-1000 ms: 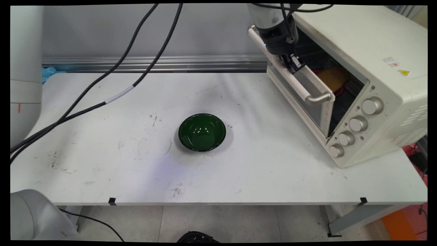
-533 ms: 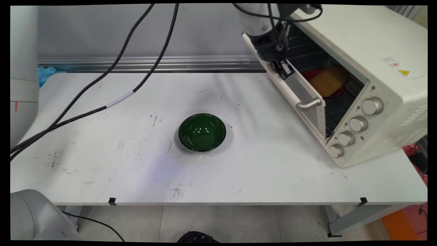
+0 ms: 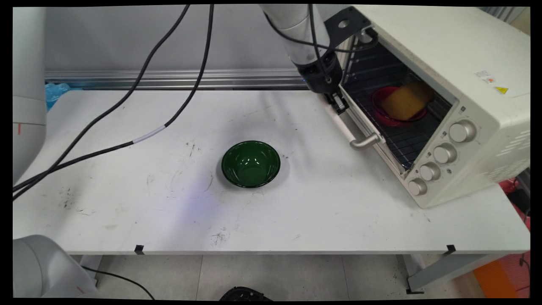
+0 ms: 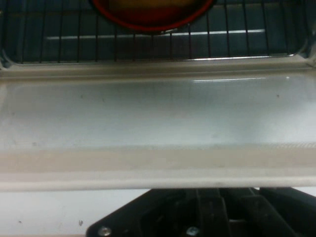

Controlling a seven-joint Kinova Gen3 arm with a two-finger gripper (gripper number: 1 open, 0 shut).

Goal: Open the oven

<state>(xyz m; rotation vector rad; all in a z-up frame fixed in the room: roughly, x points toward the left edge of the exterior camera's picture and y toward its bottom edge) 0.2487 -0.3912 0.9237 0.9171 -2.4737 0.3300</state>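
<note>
Here the gripper (image 3: 337, 103) sits at the handle (image 3: 355, 134) of the toaster oven's (image 3: 444, 84) door (image 4: 158, 118), which hangs lowered well open. Cannot tell whether the fingers are clamped on the handle or merely against it; the hand view shows only black linkage below the door's edge. Beyond the gripper, inside the oven, a red dish (image 3: 396, 113) with a yellow-brown item (image 3: 405, 101) rests on the wire rack (image 3: 402, 140). A green bowl (image 3: 250, 164) stands on the table (image 3: 169, 203), well apart from the gripper, toward the near side.
</note>
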